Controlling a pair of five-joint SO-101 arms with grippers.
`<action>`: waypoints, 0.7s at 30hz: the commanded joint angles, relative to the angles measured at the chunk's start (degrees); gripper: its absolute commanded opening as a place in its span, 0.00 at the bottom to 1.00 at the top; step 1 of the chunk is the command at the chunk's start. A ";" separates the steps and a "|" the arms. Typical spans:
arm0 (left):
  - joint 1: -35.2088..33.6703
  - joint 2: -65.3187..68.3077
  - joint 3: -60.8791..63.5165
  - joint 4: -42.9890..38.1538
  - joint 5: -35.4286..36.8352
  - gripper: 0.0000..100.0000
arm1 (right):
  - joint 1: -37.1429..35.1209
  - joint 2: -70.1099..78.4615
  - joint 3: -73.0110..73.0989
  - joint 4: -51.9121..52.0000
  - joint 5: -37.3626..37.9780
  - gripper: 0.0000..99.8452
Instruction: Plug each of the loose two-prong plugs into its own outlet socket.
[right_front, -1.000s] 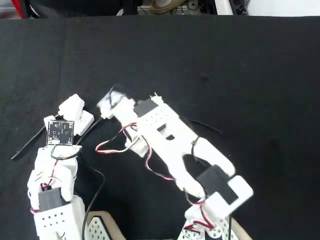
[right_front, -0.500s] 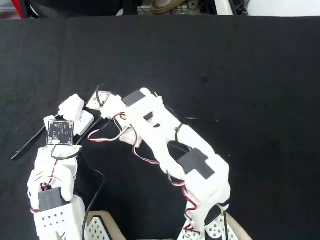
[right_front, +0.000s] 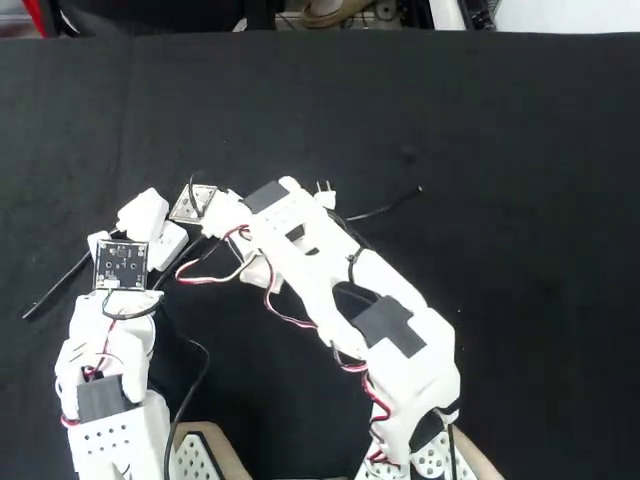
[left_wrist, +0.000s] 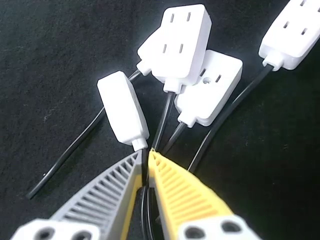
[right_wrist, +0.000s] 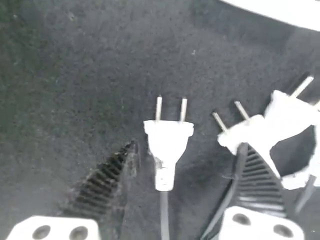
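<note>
Several white outlet sockets (left_wrist: 177, 45) lie fanned out on the black cloth, each on a black cable. My left gripper (left_wrist: 146, 162) is shut on the cable of the narrow socket (left_wrist: 121, 111), just behind it. In the high view these sockets (right_front: 145, 212) sit ahead of the left arm. My right gripper (right_wrist: 187, 150) is open low over the cloth, and a white two-prong plug (right_wrist: 167, 140) lies loose between its fingers. Two more plugs (right_wrist: 245, 130) lie beside one finger. The right arm's wrist (right_front: 215, 212) is bent close to the sockets, and one plug (right_front: 322, 189) lies just beside it.
The plug's black cable (right_front: 385, 207) trails right across the cloth. Another cable (right_front: 55, 285) runs left from the sockets. A black cloth (right_front: 480, 120) covers the whole table, with wide room at the back and right.
The right arm folded in and its wrist swung left toward the sockets. A plug and its cable now show beside the wrist. The left arm has not moved.
</note>
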 joint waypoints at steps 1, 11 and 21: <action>-0.40 -0.53 1.10 0.70 0.35 0.04 | -0.62 1.63 2.86 -0.88 1.32 0.15; -0.40 -0.53 1.10 0.70 0.35 0.04 | -0.79 1.63 4.70 1.32 3.87 0.15; -0.40 -0.53 1.10 0.70 0.35 0.04 | -0.44 0.13 4.44 1.93 3.52 0.11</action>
